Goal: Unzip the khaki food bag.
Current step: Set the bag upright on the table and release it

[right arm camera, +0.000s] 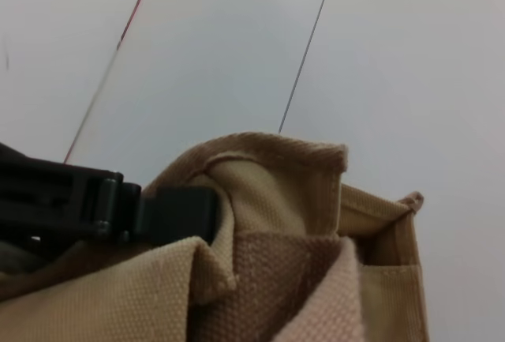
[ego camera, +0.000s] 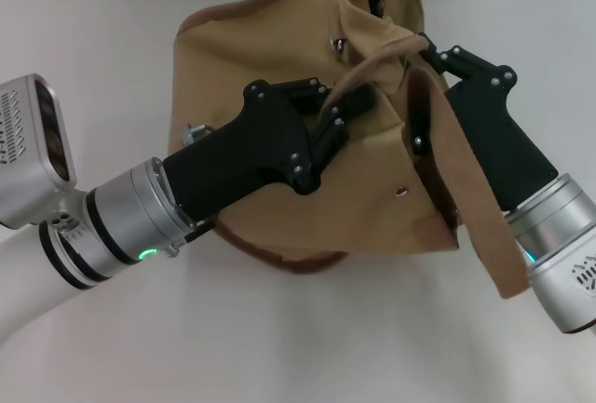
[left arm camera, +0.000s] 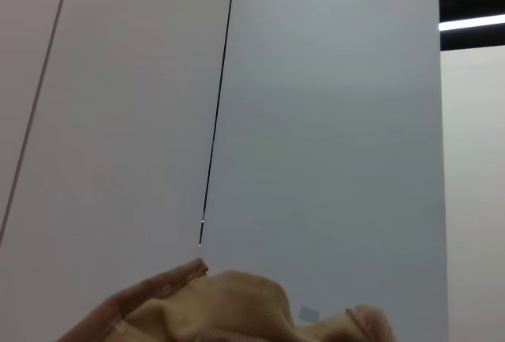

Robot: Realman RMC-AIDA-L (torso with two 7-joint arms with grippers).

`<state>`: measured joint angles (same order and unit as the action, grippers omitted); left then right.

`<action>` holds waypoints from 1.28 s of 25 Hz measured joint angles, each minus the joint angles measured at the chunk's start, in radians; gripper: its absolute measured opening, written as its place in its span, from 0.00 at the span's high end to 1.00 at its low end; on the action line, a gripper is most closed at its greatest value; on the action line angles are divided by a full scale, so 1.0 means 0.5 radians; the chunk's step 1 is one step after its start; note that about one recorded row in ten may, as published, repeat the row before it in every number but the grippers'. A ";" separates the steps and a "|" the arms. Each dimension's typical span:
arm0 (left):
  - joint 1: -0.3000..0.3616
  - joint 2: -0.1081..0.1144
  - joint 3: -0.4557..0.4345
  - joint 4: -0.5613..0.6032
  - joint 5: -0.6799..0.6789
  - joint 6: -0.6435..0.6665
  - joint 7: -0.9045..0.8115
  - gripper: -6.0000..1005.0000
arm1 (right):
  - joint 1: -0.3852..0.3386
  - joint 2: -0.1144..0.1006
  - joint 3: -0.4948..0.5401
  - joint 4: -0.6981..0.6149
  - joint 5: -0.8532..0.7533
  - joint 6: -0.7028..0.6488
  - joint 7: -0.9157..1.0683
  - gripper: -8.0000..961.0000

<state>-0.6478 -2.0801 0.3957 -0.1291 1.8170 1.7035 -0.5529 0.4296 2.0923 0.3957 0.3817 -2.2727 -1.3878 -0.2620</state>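
From the head view we see the khaki food bag (ego camera: 372,208) lying crumpled at the middle of the white table (ego camera: 279,347), its tan canvas slumped and its darker brown trim showing along the lower edge. The left gripper (ego camera: 346,110) reaches in from the left side and lies across the top of the bag, its black fingers (ego camera: 328,126) drawn together on a fold of canvas beside a strap handle (ego camera: 377,63). The right gripper (ego camera: 419,96) comes in from the right and presses against the bag's right side; its fingers are partly hidden behind fabric and nearly together. A wide brown strap (ego camera: 475,208) drapes over the right arm's black housing and hangs down toward the table. A small silver metal piece (ego camera: 339,46) shows near the upper opening of the bag. In the left wrist view only a rumpled edge of the bag (left arm camera: 237,310) shows beneath a pale wall, and in the right wrist view a black finger (right arm camera: 177,214) touches the canvas
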 joint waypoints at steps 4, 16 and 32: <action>0.001 0.000 0.000 -0.003 0.003 -0.001 0.000 0.92 | 0.009 0.000 0.001 0.009 0.006 0.005 -0.001 0.79; 0.001 0.000 -0.009 -0.003 0.031 -0.002 0.002 0.92 | 0.018 0.000 0.014 0.016 0.013 0.019 0.013 0.96; 0.001 -0.003 -0.037 -0.003 0.024 -0.001 0.032 0.92 | -0.018 0.000 -0.030 0.004 0.004 0.044 0.018 0.99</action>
<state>-0.6472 -2.0817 0.3773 -0.1304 1.8288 1.7028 -0.5370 0.4204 2.0923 0.3808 0.3836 -2.2707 -1.3658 -0.2531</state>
